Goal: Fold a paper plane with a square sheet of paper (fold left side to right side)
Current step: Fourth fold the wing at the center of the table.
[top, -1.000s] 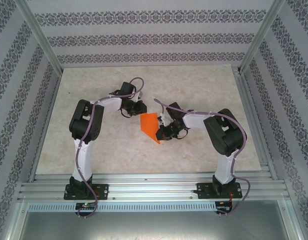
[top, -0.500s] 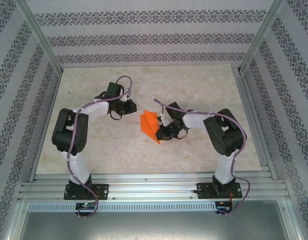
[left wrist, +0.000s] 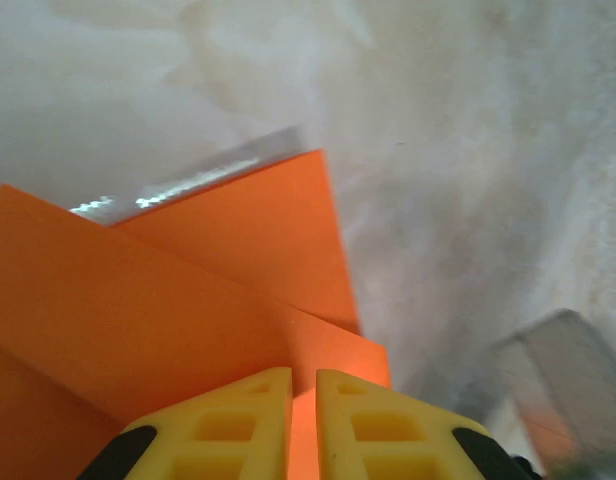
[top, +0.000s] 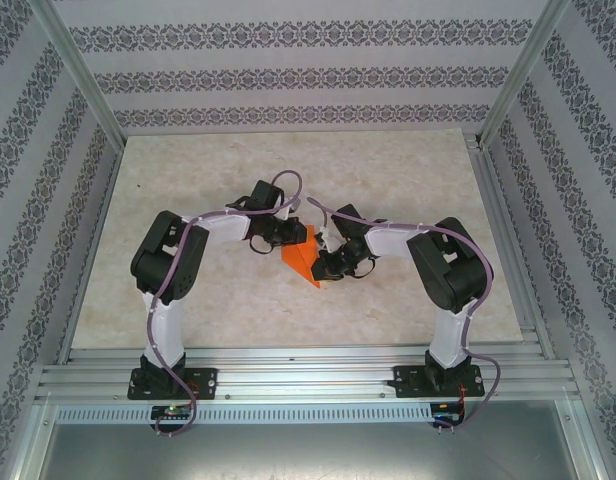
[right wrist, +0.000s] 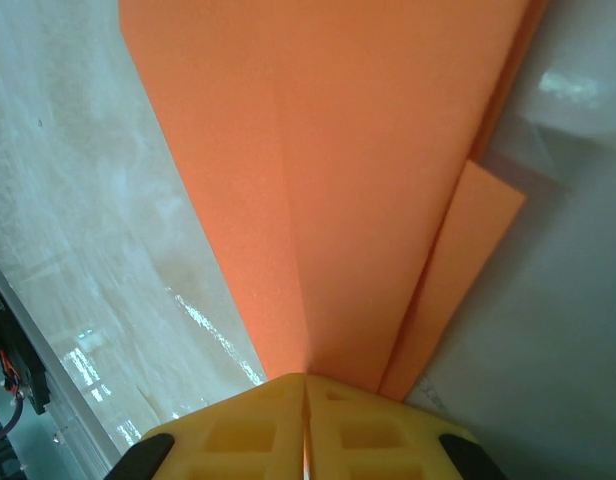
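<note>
The folded orange paper (top: 300,256) is pinched in the right jaws, with the left jaws slightly open over it.

Matt orange paper (left wrist: 218,290); glossy table (left wrist: 488,150) (mirroring it); ribbed yellow plastic fingers (left wrist: 228,425).

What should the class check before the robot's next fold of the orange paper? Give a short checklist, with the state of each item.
1. Right hand shut on the paper: ok.
2. Left hand gripping the paper: no; a narrow gap shows between its fingers, with orange in it.
3. Paper folded into layers: ok.
4. Hands on opposite sides of the paper, left and right: ok.
5. Layer edges aligned: cannot tell.
</note>
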Controlling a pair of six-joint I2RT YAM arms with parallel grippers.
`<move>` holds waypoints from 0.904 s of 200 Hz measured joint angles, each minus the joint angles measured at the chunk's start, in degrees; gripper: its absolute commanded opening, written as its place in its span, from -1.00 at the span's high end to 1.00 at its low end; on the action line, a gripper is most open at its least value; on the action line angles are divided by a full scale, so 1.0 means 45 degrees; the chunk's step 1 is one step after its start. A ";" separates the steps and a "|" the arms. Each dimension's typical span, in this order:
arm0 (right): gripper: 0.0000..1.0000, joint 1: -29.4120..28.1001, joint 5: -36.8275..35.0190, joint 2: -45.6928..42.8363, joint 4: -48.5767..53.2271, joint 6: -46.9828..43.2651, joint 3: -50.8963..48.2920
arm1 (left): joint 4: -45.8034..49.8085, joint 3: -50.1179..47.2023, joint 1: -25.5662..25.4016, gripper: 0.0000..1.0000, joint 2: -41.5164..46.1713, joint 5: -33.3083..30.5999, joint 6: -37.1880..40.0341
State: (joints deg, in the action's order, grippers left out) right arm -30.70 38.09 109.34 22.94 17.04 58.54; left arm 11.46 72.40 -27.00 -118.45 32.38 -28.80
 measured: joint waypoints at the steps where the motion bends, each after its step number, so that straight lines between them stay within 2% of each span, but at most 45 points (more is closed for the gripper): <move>1: 0.81 -0.0005 -0.0010 0.0000 -0.0005 0.0005 0.0000 | 0.0000 0.0005 0.0000 0.69 -0.0019 -0.0010 0.0000; 77: 0.76 -0.0180 -0.0792 -0.0976 0.0311 0.0792 -0.0068 | -0.0457 -0.0175 0.0058 0.69 -0.0083 -0.0058 0.0000; 181: 0.76 -0.0612 -0.1088 -0.0180 0.0311 0.0971 0.0311 | -0.0612 -0.0248 0.0053 0.70 -0.0073 -0.0097 0.0005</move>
State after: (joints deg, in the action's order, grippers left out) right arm -33.45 33.19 108.53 24.34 21.41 59.94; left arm 8.71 71.29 -26.76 -118.78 31.94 -28.77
